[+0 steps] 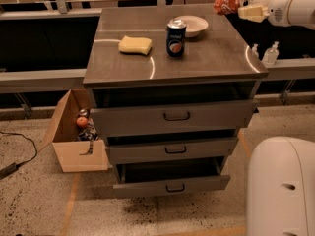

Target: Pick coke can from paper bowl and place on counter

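The gripper [241, 7], at the upper right of the frame, has its fingers closed on the coke can [225, 3], held in the air right of the paper bowl [198, 31]; the paper bowl rests on the counter [216, 58], just behind a dark blue can [176, 38]; a yellow sponge [135, 45] lies further left.

Red-and-white coke can [225, 4] in the cream gripper [241, 8], over the far right corner of the grey table [211, 58] — white paper bowl [193, 24], yellow sponge [135, 45], dark blue can [176, 38] with an orange-white emblem.
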You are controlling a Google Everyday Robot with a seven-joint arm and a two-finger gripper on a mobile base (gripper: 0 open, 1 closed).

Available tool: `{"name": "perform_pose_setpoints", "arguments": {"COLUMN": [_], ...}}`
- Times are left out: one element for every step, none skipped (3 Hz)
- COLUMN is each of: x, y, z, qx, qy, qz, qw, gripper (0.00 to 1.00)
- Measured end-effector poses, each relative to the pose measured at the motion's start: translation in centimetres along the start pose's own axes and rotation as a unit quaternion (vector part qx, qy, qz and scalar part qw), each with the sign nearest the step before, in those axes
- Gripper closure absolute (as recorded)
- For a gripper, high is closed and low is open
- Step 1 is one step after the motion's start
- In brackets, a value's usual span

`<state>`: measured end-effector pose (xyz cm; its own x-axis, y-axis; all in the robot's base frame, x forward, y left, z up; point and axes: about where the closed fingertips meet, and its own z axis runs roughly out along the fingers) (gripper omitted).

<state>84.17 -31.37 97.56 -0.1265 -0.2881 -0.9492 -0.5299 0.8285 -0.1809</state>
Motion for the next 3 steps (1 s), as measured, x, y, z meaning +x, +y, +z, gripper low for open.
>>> {"name": "perform_pose_setpoints", "arguments": {"x": [-0.2,-0.5,-0.7], "y": [0.7,3.7,6.7], "z": [-4.3,-6.9,-7.9], "qx": [-0.016,-0.064,-0.116], "qy": [0.055,0.099,0.121], "qz": [-0.029,-0.065,-0.093], "qw": [0.9980,0.9909,0.9814], "gripper": [1.00,1.00,1.00]}}
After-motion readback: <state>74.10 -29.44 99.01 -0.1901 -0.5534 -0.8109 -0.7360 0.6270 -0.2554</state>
